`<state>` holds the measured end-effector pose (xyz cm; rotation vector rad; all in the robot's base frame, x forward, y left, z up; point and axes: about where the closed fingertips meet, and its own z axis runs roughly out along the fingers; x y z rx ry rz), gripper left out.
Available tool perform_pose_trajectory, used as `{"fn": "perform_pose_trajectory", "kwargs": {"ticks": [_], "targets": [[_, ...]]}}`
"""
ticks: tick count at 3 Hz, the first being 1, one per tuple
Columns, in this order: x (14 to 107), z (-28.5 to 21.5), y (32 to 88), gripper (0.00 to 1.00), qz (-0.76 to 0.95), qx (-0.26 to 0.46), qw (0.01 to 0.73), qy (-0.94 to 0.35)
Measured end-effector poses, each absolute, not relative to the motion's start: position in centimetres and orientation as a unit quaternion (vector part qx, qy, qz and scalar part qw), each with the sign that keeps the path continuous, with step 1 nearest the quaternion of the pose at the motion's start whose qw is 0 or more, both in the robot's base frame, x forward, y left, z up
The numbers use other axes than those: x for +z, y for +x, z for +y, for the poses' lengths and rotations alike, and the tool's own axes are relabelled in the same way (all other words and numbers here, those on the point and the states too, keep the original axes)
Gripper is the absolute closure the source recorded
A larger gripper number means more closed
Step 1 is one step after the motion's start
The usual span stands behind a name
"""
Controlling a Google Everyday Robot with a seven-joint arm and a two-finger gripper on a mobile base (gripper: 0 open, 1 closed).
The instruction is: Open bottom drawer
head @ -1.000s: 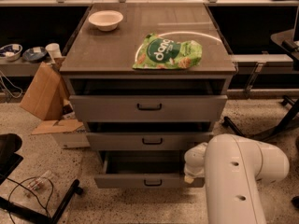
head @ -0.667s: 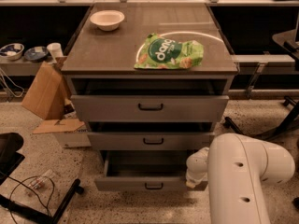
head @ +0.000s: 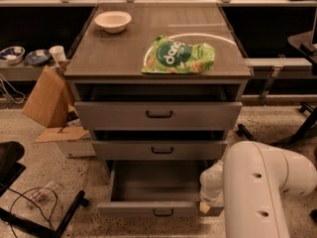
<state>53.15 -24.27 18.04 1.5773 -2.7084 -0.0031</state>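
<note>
Grey bottom drawer (head: 148, 188) stands well out; my hand (head: 207, 205) sits at its front panel's right end, handle (head: 163, 212) leftward; grip state: cannot tell.

Cabinet top (head: 124, 53): bowl (head: 113, 21), snack bag (head: 179, 55)

Low in the centre of the frame, the bottom drawer (head: 158, 208), grey with the shortest front panel and a small black bar handle (head: 163, 212), stands pulled well out, showing its plain grey tray. The gripper (head: 207, 203) is at the drawer's right front corner, largely hidden by the bulky white robot arm (head: 262, 187) in the lower right. Above are the mid-sized grey drawer (head: 161, 150) and the tallest grey drawer (head: 158, 114). On the brown-grey cabinet top (head: 109, 58) lie a green snack bag (head: 178, 56) and, toward the upper left, a white bowl (head: 113, 20). A brown cardboard box (head: 47, 98) leans at the left.
</note>
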Motion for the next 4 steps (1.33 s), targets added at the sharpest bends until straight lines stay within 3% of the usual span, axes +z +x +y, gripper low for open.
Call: {"fn": "perform_pose_trajectory", "kwargs": {"ticks": [4], "targets": [[17.9, -24.5, 50.2, 1.0, -0.875, -0.005, 0.025, 0.484]]}}
